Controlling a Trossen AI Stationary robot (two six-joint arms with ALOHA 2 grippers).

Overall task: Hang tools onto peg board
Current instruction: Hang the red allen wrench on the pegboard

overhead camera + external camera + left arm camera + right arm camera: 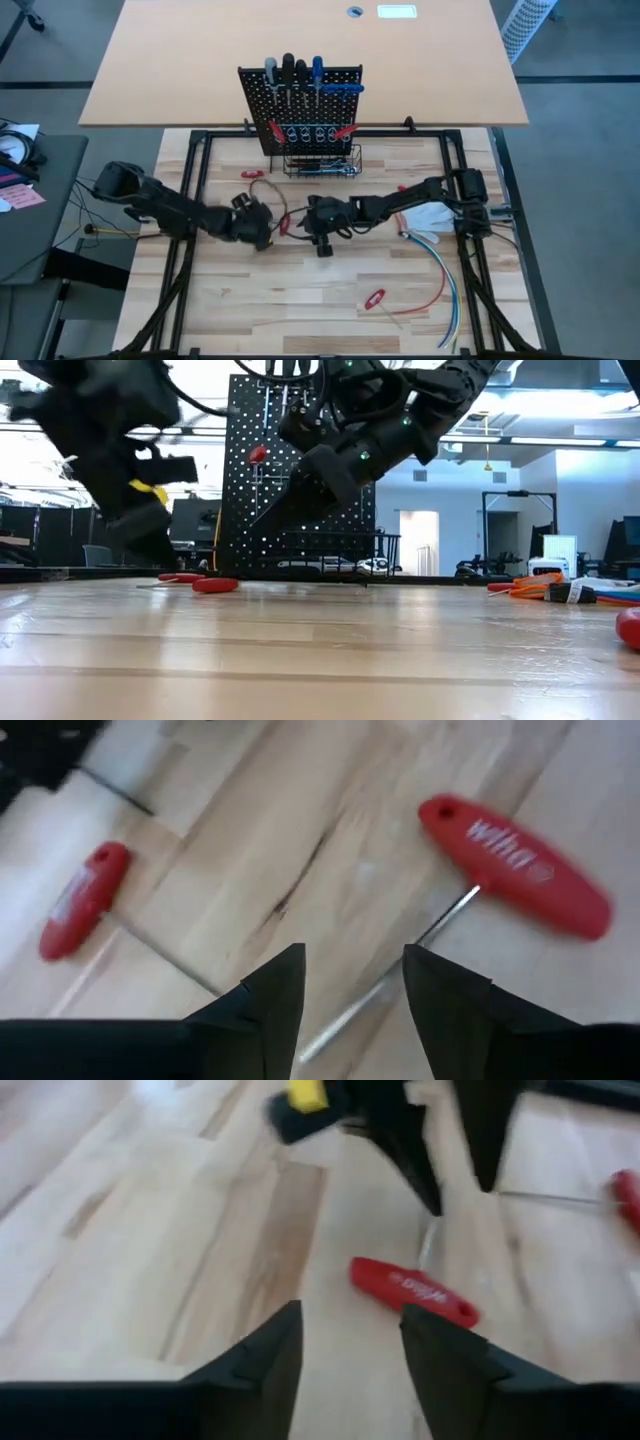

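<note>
Counting from the high view, the peg board [300, 105] stands upright at the far side of the light-wood table [300, 310], carrying five screwdrivers [293, 72] along its top rail, two red-handled tools [274, 130] at the ends of the ring-holder row, and a wire basket [322, 162] at its base that holds silver tools; their number cannot be told.

Three red T-handle keys lie loose on the table: one [251, 174] near the board's left foot, one [515, 865] between the two grippers, and one [375, 299] well apart toward the near right. A bundle of cables [440, 270] trails along the right side.

Both arms meet at mid-table, in front of the board. The left gripper [345, 990] is released, fingers spread, hovering over the steel shaft of the key between the grippers without gripping it. The right gripper [345, 1345] is likewise released and empty, pointing toward that same key [413, 1292] and the left gripper beyond it.

Open wood remains across the near half of the table; the black frame rails [180, 250] border the left and right edges.
</note>
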